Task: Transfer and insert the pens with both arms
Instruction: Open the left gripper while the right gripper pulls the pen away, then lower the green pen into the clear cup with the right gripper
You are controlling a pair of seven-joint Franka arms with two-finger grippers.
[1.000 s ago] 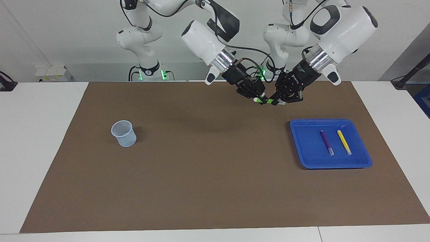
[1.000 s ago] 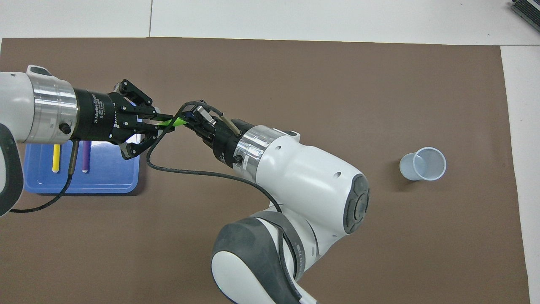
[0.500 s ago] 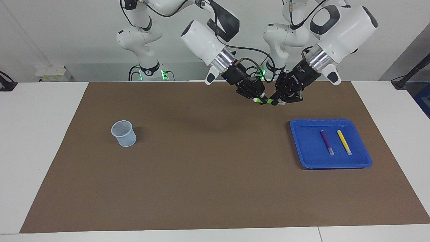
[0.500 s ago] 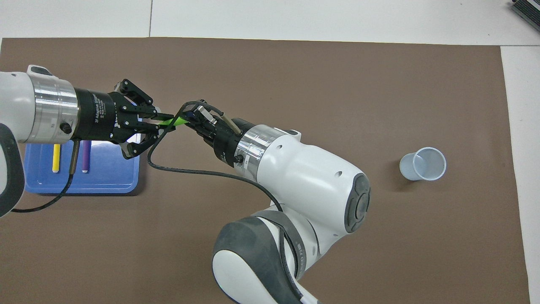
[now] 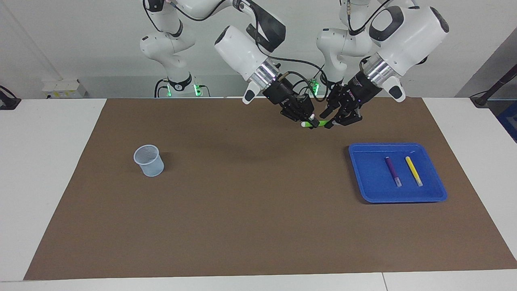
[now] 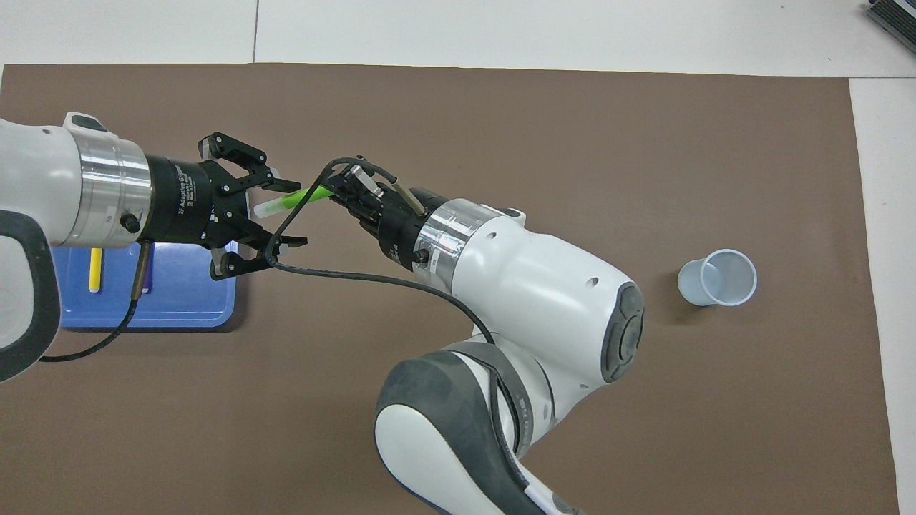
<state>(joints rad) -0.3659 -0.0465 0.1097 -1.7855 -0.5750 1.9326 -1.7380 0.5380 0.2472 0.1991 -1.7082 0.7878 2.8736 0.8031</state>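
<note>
My right gripper (image 6: 336, 194) is clamped on the green pen (image 6: 290, 202), up over the brown mat (image 5: 250, 210) well away from the counter's robot-side edge. My left gripper (image 6: 275, 211) has its fingers apart around the pen's free end. Purple pen (image 5: 393, 171) and yellow pen (image 5: 413, 170) lie in the blue tray (image 5: 365, 178); cup (image 5: 148, 160) toward my right arm's end.

Left pincer (image 6: 275, 211) sprang open, freed green pen (image 6: 290, 202); right pincer (image 5: 309, 118) alone clamps it.
</note>
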